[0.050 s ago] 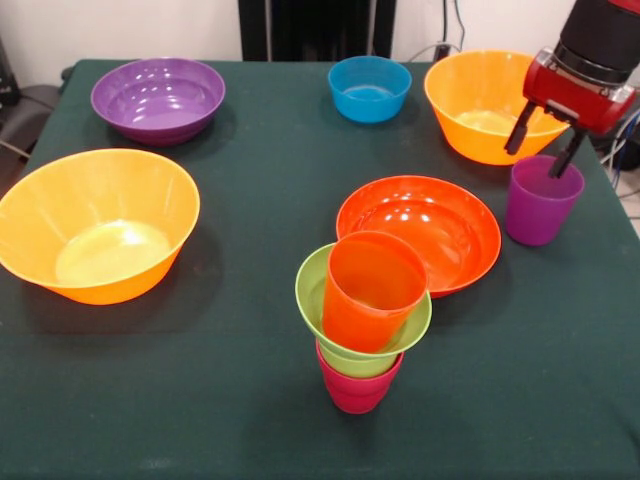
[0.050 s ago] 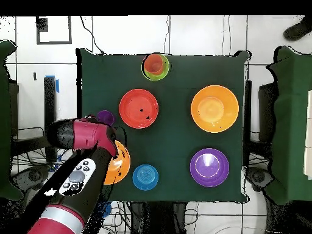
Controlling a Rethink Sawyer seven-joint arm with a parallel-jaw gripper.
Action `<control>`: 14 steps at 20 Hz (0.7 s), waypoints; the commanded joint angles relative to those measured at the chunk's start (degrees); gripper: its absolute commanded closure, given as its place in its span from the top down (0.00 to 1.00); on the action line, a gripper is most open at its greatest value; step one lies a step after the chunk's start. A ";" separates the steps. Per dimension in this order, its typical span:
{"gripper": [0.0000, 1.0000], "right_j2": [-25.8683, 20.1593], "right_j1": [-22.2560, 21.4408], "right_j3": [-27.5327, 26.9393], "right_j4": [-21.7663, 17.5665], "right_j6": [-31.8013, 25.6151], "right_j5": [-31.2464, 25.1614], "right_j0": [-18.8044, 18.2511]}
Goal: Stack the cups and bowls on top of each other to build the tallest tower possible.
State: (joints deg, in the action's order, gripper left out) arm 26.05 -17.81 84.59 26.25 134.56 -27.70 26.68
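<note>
The tower (image 1: 360,330) stands near the table's front edge: a crimson cup (image 1: 357,388) at the bottom, a wide-rimmed lime green piece (image 1: 318,300) in it, and an orange-red cup (image 1: 372,290) leaning inside that. From overhead the tower (image 2: 156,66) is at the table's top edge. A purple cup (image 1: 541,205) stands upright at the right, apart from the tower. My gripper (image 1: 545,152) hangs open astride its far rim, one fingertip (image 1: 566,160) inside the cup. In the overhead view the gripper (image 2: 108,130) sits beside the purple cup (image 2: 105,116).
Loose bowls lie around: red-orange (image 1: 418,232) behind the tower, a large orange one (image 1: 98,225) at left, another orange one (image 1: 480,105) behind my gripper, a purple one (image 1: 158,98) and a small blue one (image 1: 369,88) at the back.
</note>
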 commanded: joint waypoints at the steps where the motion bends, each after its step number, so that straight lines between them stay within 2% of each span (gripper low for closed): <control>1: 1.00 -5.73 1.81 -0.47 -3.19 3.70 -0.33 -1.83; 14: 1.00 -9.50 4.73 -0.16 -3.98 1.47 6.55 -5.70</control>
State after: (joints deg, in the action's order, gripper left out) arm 25.38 -17.33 84.58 26.26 134.56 -25.78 23.37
